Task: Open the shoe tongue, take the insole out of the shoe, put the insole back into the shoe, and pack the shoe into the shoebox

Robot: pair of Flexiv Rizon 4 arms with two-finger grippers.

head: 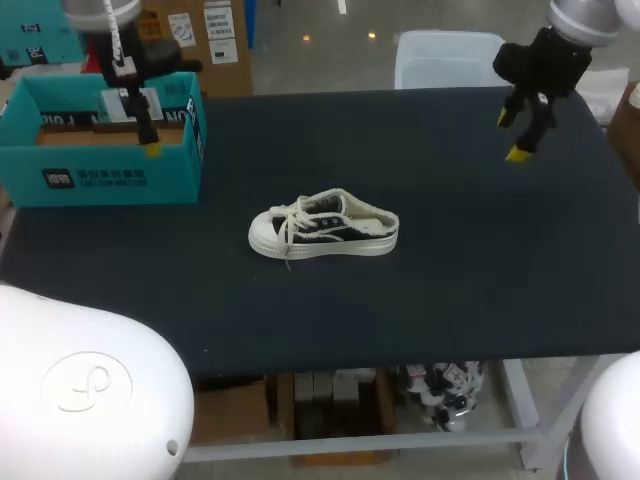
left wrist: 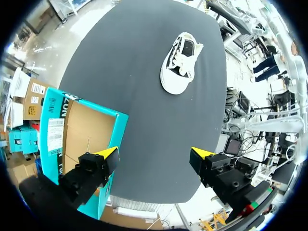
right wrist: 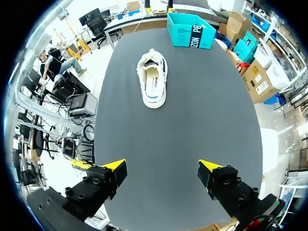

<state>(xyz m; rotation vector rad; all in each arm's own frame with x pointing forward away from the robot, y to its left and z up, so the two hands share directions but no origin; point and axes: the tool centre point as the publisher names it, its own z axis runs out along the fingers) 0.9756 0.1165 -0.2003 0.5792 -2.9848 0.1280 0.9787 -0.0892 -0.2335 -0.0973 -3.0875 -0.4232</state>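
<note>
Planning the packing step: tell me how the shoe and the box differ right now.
The shoe is white with black panels; the box is teal with a brown inside. The shoe sits mid-table, toe toward the left arm's side; the box stands at the far left edge. The shoe is low and clearly smaller than the box. Shared: both sit open side up, and nothing grips either.

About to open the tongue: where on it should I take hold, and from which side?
Take the tongue by its free upper edge at the mouth of the shoe, coming down from above on the heel side, probably with the right gripper. The shoe stands upright, toe toward the shoebox, heel toward that arm, and laces cover the rest.
</note>
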